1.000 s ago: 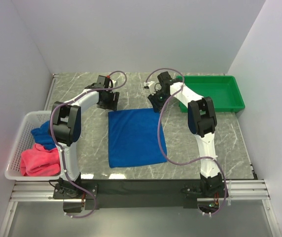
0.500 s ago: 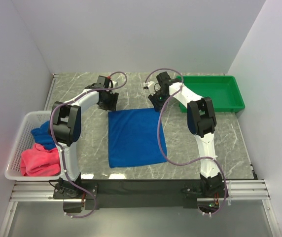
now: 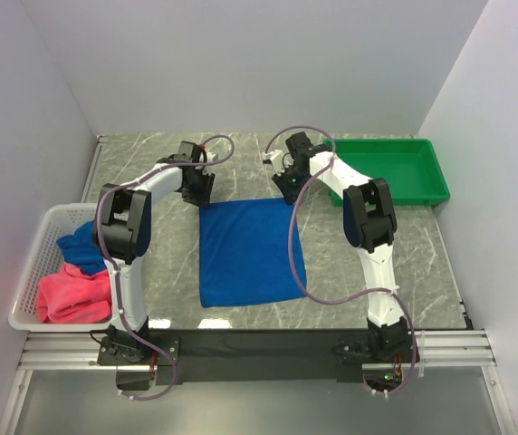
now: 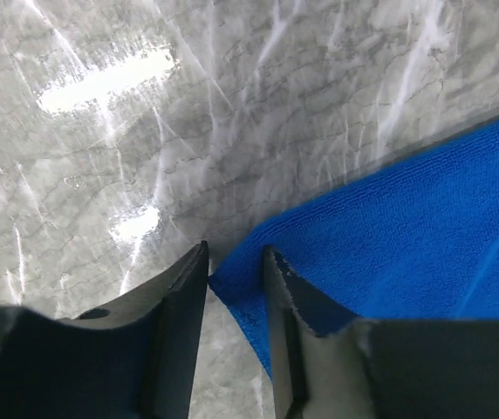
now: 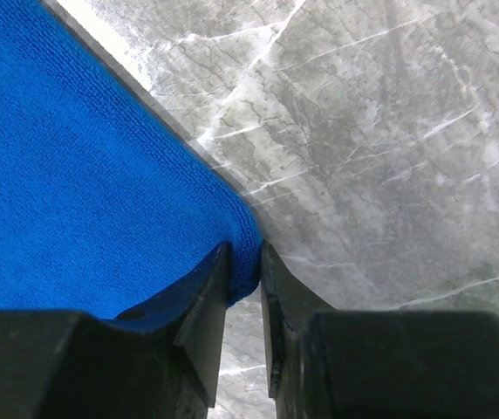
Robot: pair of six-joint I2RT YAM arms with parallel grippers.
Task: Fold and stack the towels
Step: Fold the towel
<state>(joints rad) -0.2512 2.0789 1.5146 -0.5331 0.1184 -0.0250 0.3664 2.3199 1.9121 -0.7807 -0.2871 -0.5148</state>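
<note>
Both pairs of fingers are closing on far corners of the spread blue towel (image 3: 250, 252); no fold made yet, two towels (image 3: 71, 281) wait in the basket (image 3: 34, 237).

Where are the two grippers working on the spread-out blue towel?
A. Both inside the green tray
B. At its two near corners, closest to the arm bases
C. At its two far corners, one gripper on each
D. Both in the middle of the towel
C: in the overhead view the left gripper and right gripper sit at the far corners of the blue towel, and each wrist view shows a corner between the fingers.
</note>
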